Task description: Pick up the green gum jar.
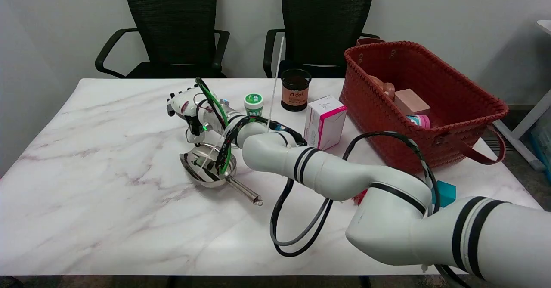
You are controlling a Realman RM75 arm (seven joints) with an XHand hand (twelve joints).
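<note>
Right now, in the head view, I have the right robot hand (186, 103) hanging over the counter (86, 184), just to the 9 o'clock side of the green gum jar (253, 103), near it but not touching. I can't tell from this angle whether the fingers are spread or curled, since the back of the hand faces the camera and cables cross it; I see nothing held in it. The jar stands upright toward the far edge, with the dark cup (295, 90) just beside it at 3 o'clock and the pink-and-white box (325, 122) a little nearer me at 4 o'clock. A steel ladle (208, 167) lies at 6 o'clock below the hand, under the forearm. My worry is the approach: the jar is small and light-looking, so a sideways sweep toward 3 o'clock could tip it or shove it into the cup. Dropping the wrist could also catch the ladle. The red basket (473, 107) sits well apart at 3 o'clock.
</note>
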